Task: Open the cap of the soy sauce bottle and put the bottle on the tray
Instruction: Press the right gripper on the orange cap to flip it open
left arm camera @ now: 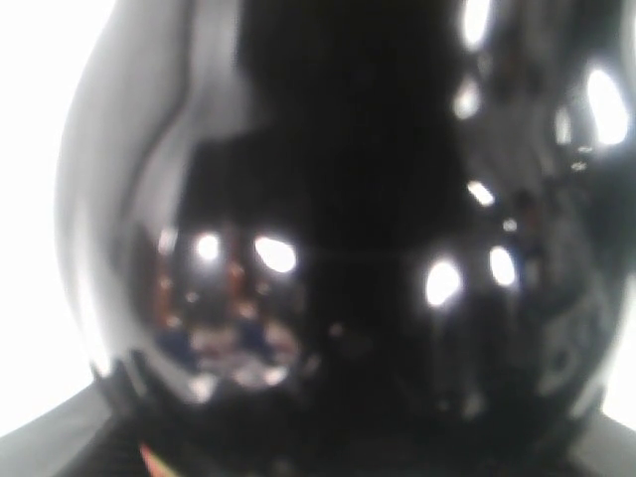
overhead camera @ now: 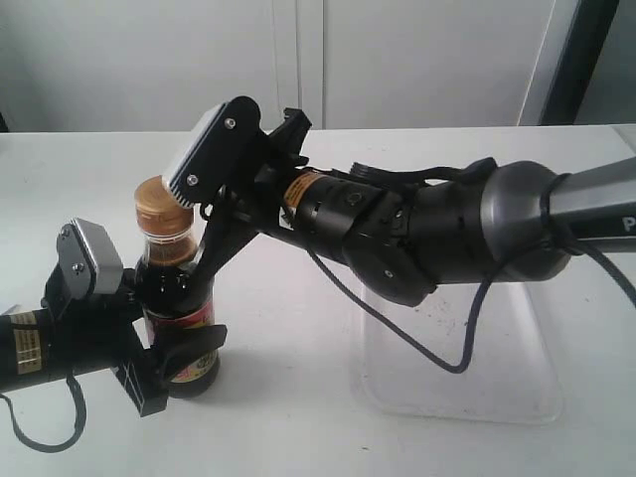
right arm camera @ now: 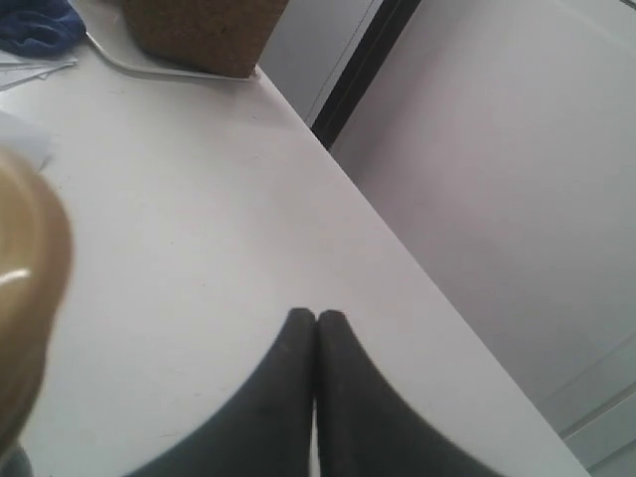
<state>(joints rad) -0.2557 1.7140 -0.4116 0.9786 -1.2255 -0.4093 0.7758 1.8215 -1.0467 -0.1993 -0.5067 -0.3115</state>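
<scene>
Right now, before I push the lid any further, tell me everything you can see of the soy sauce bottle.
The soy sauce bottle stands upright on the white table, left of the tray. It looks like clear glass full of near-black liquid, with rounded shoulders, a short neck and a red and yellow label. Its golden-brown cap looks closed. The left gripper clamps its body; the right gripper, fingers together, is at the cap's side. The left wrist view shows only glossy dark glass.

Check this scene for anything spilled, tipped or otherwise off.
Nothing stands out. The soy sauce bottle stands upright on the table, held by the left end effector, its cap looks closed, and no liquid shows around it. The tray lies flat and bare.
</scene>
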